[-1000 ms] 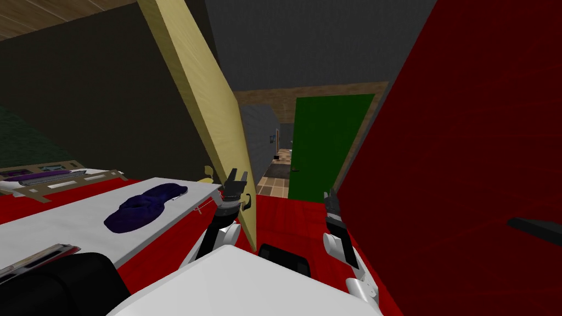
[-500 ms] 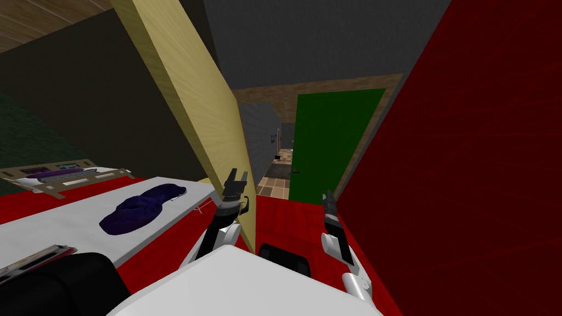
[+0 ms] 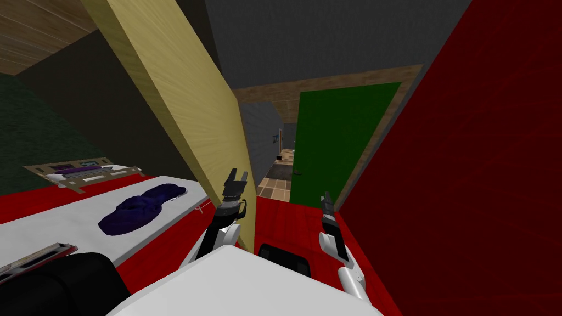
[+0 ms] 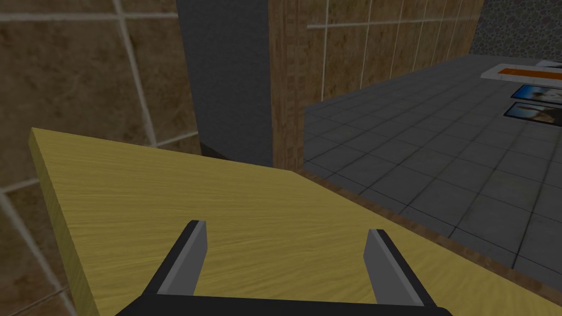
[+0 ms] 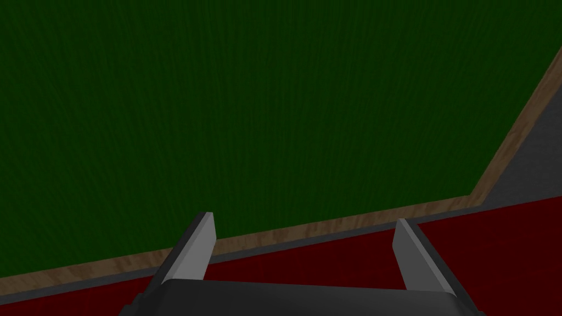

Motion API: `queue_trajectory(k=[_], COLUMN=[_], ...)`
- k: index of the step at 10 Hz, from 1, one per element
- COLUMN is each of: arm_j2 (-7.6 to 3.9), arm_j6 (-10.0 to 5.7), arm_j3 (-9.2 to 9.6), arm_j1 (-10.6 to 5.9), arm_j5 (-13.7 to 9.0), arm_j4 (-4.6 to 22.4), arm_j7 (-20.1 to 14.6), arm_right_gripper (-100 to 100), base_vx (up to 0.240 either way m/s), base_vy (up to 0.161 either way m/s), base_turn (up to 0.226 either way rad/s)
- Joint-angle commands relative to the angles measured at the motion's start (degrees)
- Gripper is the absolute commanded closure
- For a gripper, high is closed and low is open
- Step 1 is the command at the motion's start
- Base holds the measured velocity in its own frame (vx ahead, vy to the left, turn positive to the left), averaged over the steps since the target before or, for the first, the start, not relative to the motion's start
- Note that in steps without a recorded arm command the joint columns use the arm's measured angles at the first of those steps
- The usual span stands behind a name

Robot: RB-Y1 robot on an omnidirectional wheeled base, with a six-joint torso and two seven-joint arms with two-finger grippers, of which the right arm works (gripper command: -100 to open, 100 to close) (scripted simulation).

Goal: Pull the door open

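Close ahead of me, the left gripper (image 3: 237, 173) hangs with its two fingers spread wide and nothing between them, just beside the free edge of the pale yellow wooden door (image 3: 186, 115). That door stands swung open. Its narrow edge points back at me, its broad face runs away toward the hallway (image 3: 277, 186), and its long axis rises from the red floor (image 3: 285, 219). A dark handle (image 3: 245, 206) sits low on it, by the left wrist. The right gripper (image 3: 327, 196) hovers over the floor, fingers likewise apart and holding nothing, near a dark red wall (image 3: 466, 181). Left of the door lies a white surface (image 3: 66, 222) with a dark blue cloth (image 3: 140, 207) on it. Farther off stands a green door (image 3: 335, 137).
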Motion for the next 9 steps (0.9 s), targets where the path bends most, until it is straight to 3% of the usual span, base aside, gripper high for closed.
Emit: queue_trajectory(k=[1, 9], arm_j2=[0.1, 1.4], arm_j6=[-0.54, -3.44], arm_j3=[-0.04, -0.85], arm_j1=[-0.55, -6.16], arm_j5=[-0.1, -1.4], arm_j4=[2.0, 15.8], arm_j7=[0.2, 2.1], arm_right_gripper=[-100, -100], base_vx=[0.07, 0.089], base_vy=[-0.02, -0.016], base_turn=[0.024, 0.071])
